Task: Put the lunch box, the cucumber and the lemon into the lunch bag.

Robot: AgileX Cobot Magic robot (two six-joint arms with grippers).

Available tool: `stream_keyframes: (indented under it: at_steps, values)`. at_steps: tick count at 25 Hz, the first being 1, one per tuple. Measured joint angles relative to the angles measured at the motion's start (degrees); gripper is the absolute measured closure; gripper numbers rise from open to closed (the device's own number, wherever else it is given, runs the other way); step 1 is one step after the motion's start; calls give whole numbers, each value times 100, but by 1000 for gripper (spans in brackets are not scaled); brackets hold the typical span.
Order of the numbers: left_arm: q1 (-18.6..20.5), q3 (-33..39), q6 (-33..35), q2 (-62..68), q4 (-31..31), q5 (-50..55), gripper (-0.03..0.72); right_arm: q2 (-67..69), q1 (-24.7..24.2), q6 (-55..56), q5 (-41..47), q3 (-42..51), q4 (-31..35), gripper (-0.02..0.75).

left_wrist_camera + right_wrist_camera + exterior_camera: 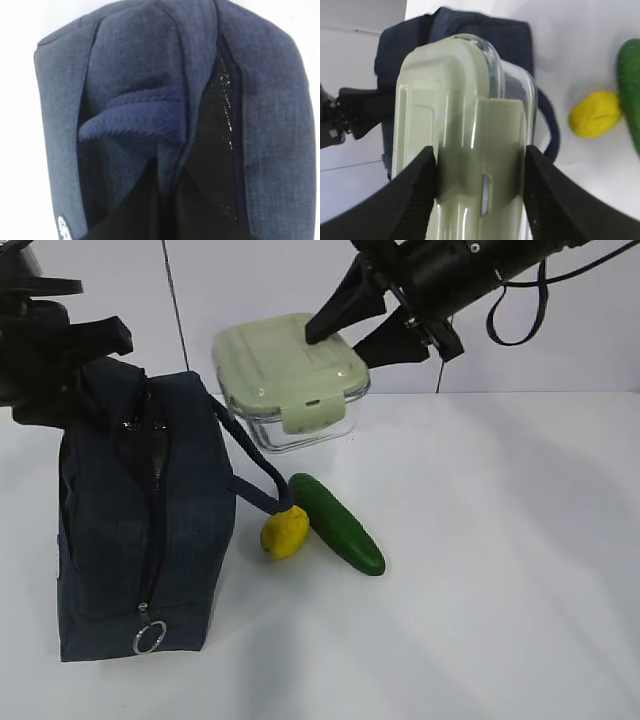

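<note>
The lunch box [290, 375], clear with a pale green lid, hangs tilted at the back, just right of the lunch bag's top. My right gripper [362, 332] is shut on it, one finger on each side [480, 175]. The navy lunch bag [140, 530] stands upright at the left. My left gripper [100, 345] is shut on the fabric at its top [167, 210], beside a dark gap in the bag [215, 135]. The yellow lemon [285, 532] lies against the dark green cucumber [338, 523] on the table right of the bag; both show in the right wrist view [595, 114] [630, 90].
The bag's loop handle [255, 475] hangs out to the right, down to the lemon. A metal ring pull [150, 638] sits at the bag's lower front. The white table [500, 570] runs on to the right and front. A white wall stands behind.
</note>
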Motion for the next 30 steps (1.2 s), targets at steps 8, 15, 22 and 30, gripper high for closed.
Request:
stream_keyframes:
  at_steps: [8, 15, 22, 30]
  values:
    - [0, 0, 0, 0, -100, 0, 695, 0, 605, 346, -167, -15, -258, 335]
    - [0, 0, 0, 0, -76, 10, 695, 0, 722, 477, -237, -199, -270, 335]
    - [0, -3, 0, 0, -23, 0, 695, 0, 743, 743, -194, -423, -501, 335]
    - [0, -3, -21, 17, -53, -34, 695, 0, 996, 967, -223, -433, -851, 335]
